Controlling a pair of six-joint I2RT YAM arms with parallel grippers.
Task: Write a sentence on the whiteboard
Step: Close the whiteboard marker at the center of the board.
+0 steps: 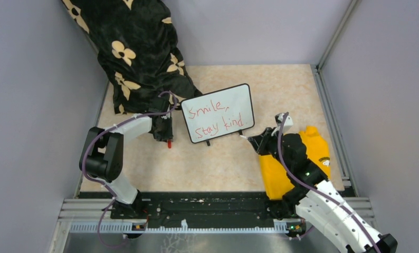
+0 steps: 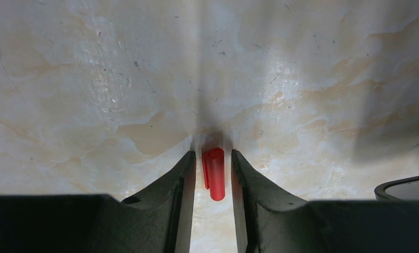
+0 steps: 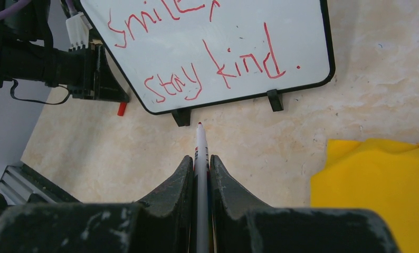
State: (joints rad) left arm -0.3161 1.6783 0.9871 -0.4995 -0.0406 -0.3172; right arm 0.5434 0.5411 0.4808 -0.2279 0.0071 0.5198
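Capping looks like the step in hand. On the worktop (image 1: 223, 163) the whiteboard (image 1: 238, 100) stands at centre, the sentence (image 1: 207, 111) complete. At its four o'clock the right end effector (image 3: 200, 159) is clamped on the marker (image 3: 200, 138). At nine o'clock the left end effector (image 2: 212, 154) has jaws slightly apart, flanking the red cap (image 2: 213, 176). Next: pinch the cap squarely, then align it with the tip.

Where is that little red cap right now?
In the overhead view the red cap is just left of the whiteboard, between the fingers of the left gripper. The left wrist view shows slim gaps on both sides of it.
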